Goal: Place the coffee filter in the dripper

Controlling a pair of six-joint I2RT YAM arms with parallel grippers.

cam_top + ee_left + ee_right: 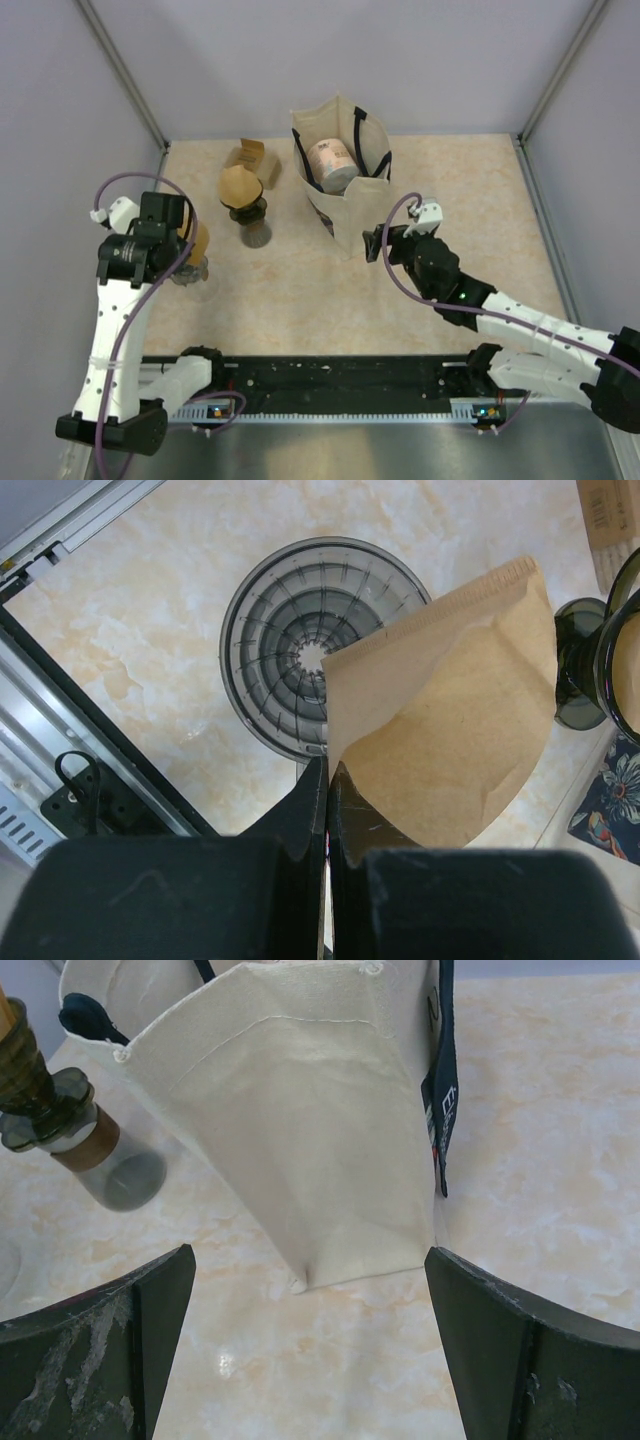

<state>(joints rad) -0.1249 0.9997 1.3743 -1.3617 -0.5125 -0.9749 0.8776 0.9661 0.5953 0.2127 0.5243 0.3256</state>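
Note:
My left gripper is shut on the edge of a brown paper coffee filter, a folded cone fanning out to the right. It hangs just above and to the right of the clear ribbed dripper, partly covering its right rim. In the top view the left gripper holds the filter over the dripper at the table's left side. My right gripper is open and empty, facing the bottom of a cream tote bag; it also shows in the top view.
A second dripper with a filter in it sits on a dark glass carafe, also in the right wrist view. A cardboard box lies behind it. The tote bag holds a roll. A metal rail edges the table.

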